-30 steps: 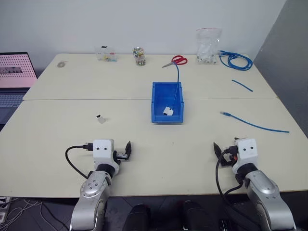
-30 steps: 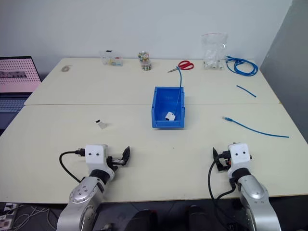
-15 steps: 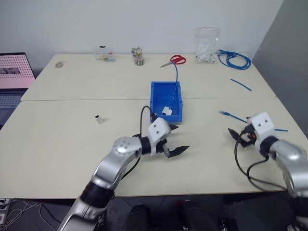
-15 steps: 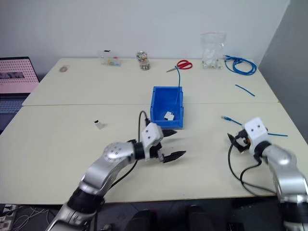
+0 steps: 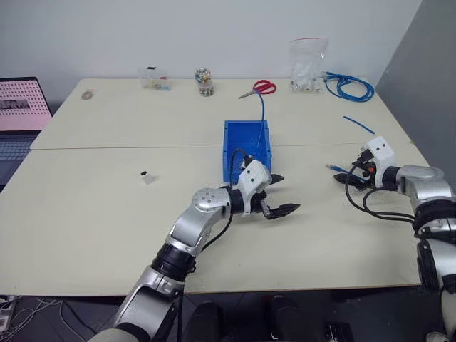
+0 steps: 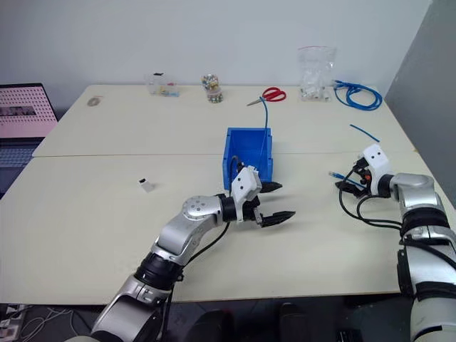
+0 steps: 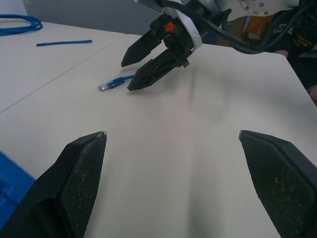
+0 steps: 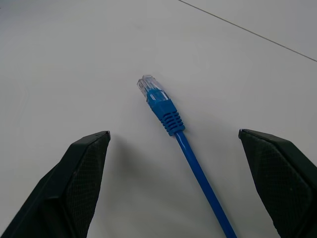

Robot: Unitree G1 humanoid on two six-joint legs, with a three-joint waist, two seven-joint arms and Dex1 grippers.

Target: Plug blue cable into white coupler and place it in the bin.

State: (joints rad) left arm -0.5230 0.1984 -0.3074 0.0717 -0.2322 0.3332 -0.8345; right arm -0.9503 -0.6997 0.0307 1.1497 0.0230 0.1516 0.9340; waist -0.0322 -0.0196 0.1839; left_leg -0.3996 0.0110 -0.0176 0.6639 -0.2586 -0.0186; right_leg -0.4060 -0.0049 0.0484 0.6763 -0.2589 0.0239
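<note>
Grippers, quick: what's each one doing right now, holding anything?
Left gripper: open, empty, above the table in front of the bin.
Right gripper: open, empty, the blue cable's plug lying between its fingers.

My head pair looks down over the table (image 5: pixel 107 214). Left wrist faces the right gripper (image 7: pixel 141 62); right wrist sits close above the blue cable (image 8: pixel 168 121).

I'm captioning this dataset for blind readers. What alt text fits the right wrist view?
The clear plug end of the blue cable lies flat on the pale table, centred between the two black fingers of the open right gripper, not touched by either. The cable runs from the plug off the picture's edge.
</note>
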